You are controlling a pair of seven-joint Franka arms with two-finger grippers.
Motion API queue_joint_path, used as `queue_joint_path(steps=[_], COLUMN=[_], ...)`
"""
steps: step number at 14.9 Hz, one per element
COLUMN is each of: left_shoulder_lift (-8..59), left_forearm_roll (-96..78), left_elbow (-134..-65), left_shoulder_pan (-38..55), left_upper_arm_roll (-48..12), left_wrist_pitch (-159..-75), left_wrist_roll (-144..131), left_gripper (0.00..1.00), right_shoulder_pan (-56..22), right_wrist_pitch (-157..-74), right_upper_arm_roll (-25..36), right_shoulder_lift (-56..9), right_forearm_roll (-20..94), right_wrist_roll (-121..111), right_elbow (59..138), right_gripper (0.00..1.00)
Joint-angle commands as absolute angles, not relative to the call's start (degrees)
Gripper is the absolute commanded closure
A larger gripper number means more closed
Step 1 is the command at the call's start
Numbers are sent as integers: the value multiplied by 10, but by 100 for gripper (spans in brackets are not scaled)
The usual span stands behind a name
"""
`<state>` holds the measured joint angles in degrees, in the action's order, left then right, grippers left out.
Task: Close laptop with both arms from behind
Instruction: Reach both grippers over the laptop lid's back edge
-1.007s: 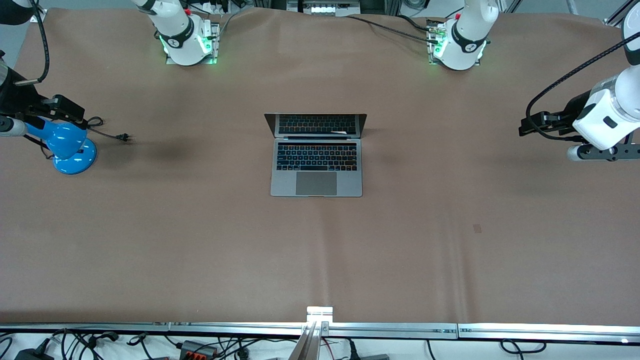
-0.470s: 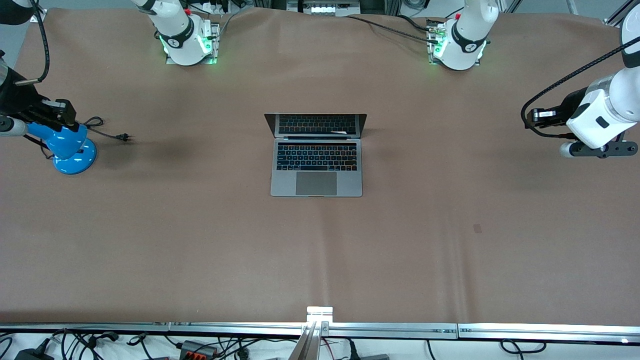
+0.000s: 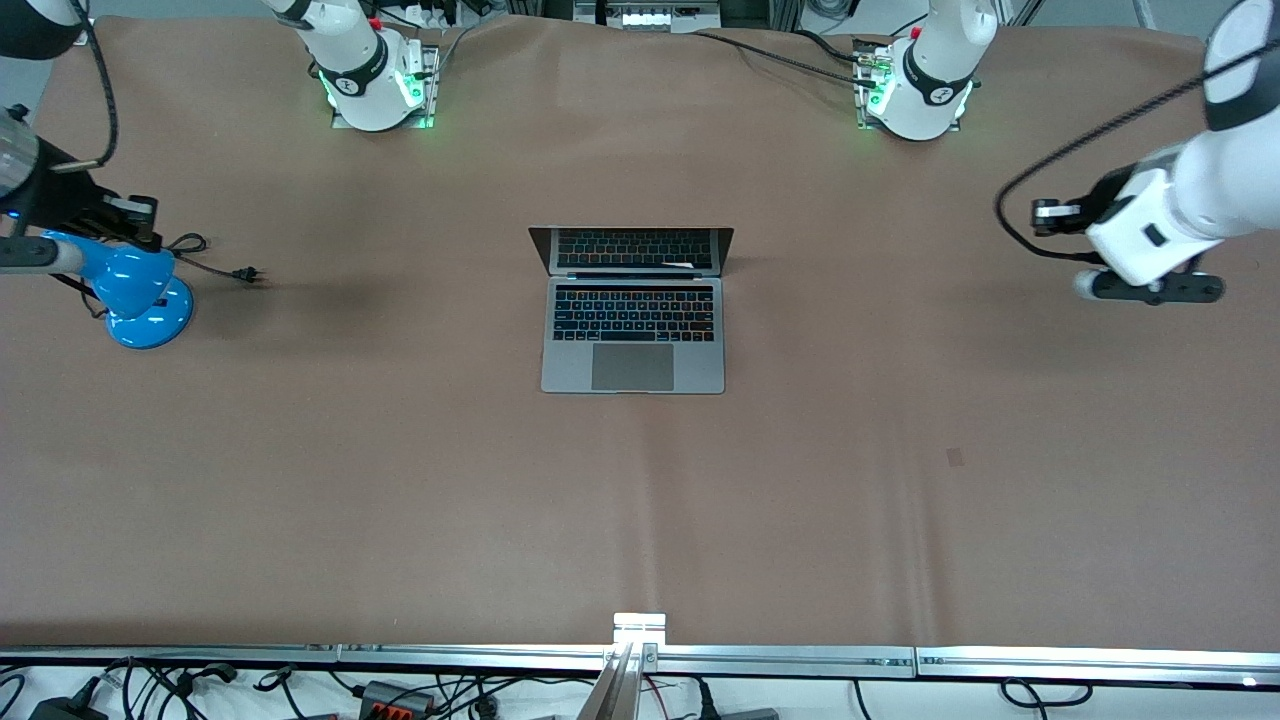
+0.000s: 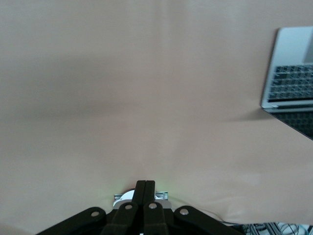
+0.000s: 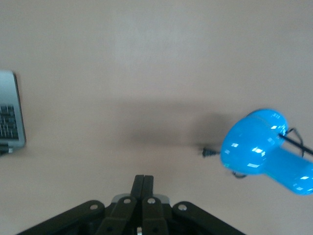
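The silver-grey laptop (image 3: 632,340) lies open in the middle of the table, its dark screen (image 3: 632,250) raised on the side toward the arm bases. Its edge shows in the left wrist view (image 4: 291,81) and in the right wrist view (image 5: 10,115). My left gripper (image 3: 1040,213) is shut and empty, up over bare table toward the left arm's end; its fingers (image 4: 145,188) are pressed together. My right gripper (image 3: 150,212) is shut and empty over the blue lamp at the right arm's end; its fingers (image 5: 143,183) are pressed together.
A blue desk lamp (image 3: 135,295) stands toward the right arm's end and shows in the right wrist view (image 5: 259,152). Its black cord and plug (image 3: 245,273) lie on the table toward the laptop. The arm bases (image 3: 375,85) (image 3: 915,90) stand along the table's edge.
The left gripper has moved in toward the laptop's side of the table and toward the bases' edge. The right gripper has shifted slightly over the lamp. The laptop has not moved.
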<state>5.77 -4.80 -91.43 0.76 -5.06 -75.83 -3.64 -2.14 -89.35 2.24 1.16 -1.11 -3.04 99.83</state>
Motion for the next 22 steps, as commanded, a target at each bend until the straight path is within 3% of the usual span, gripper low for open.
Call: queue_joint_path(steps=[1,5,11,16,20,22], left_shoulder_lift=[78,92,83,91,110,135], left_forearm_roll=[-96,-155,-190,-214,-214,-207], left_elbow=[-922,-987,-1131,-1221,-1222,-1217], left_shoulder_pan=[8,9,3,10,10,11], left_upper_arm_roll=[-79,-161,-314,-386,-395,-394], left_wrist_pitch=[-770,-852,-1027,-1175,-1215,-1242], left_wrist_roll=[-32,-81,-181,-215,-234,-235], left_gripper=[99,99,99,99,99,99], right_shoulder_pan=[-61,-131,-252,-365,-391,-408], right_wrist_pitch=[-845,-793,-838,-882,-913,-968], right_upper_arm_roll=[12,11,11,11,11,11], right_shoulder_lift=[-15,-62,-141,-175,-193,-193], right_forearm_roll=[15,75,188,199,207,207], right_wrist_roll=[-29,-34,-17,80,127,174], right_elbow=[1003,1008,1021,1027,1026,1025], right_gripper=[100,100,100,100,100,100])
